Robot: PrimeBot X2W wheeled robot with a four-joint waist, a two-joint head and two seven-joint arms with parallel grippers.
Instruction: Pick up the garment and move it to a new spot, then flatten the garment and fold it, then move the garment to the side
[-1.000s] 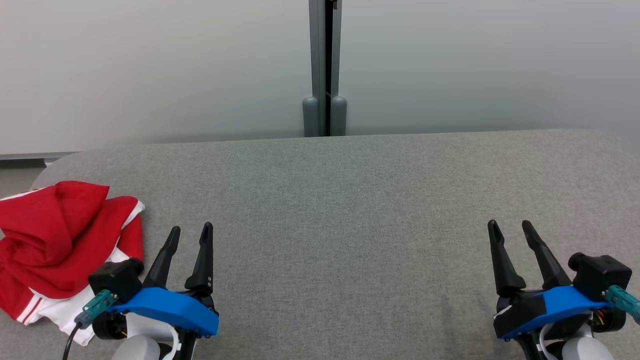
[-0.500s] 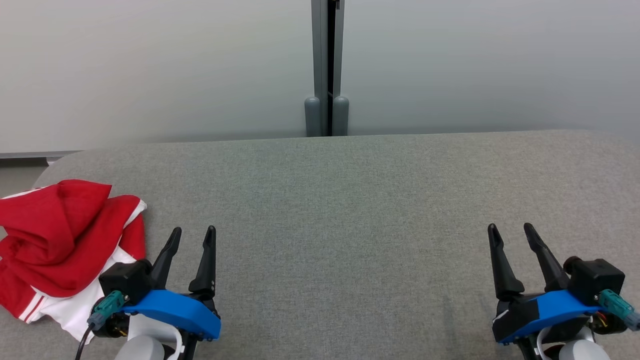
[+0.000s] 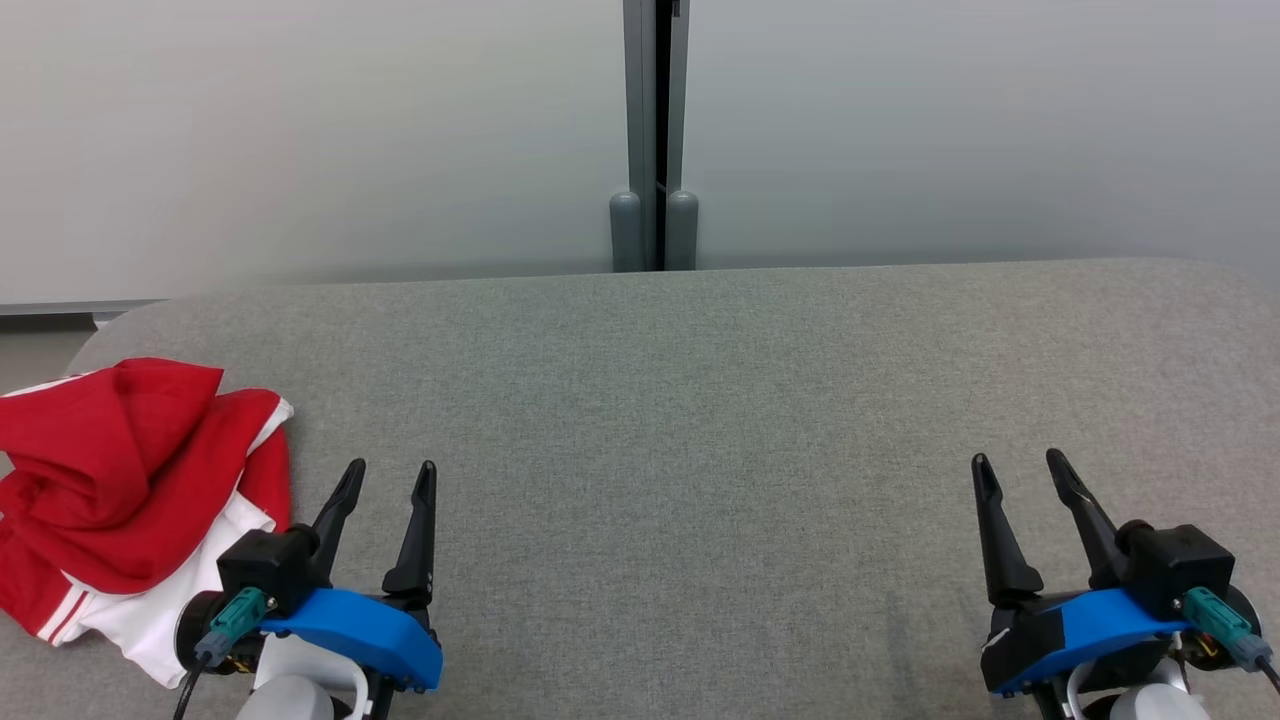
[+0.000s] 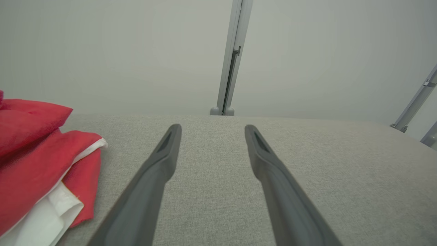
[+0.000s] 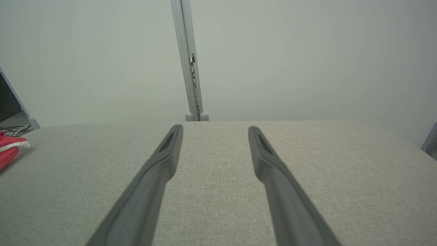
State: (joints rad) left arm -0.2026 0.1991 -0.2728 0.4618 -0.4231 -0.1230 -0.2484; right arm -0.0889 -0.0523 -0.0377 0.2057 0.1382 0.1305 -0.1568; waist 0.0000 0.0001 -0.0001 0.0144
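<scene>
Garment point(image 3: 130, 480), red and white, is seen crumpled at the left edge of the grey table point(image 3: 700, 400) in the head view, just beside the left gripper point(image 3: 392, 467); the right gripper point(image 3: 1018, 460) is set well apart. Left wrist view: jaws are held apart. Right wrist view: jaws are likewise parted.

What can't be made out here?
1. Garment: bunched, so its type and full shape are unclear; head view's left edge cuts it, left gripper's camera mount covers a corner.
2. Right wrist view: garment is a sliver at the left edge.
3. Table: near edge cut off by head view's bottom edge.
</scene>
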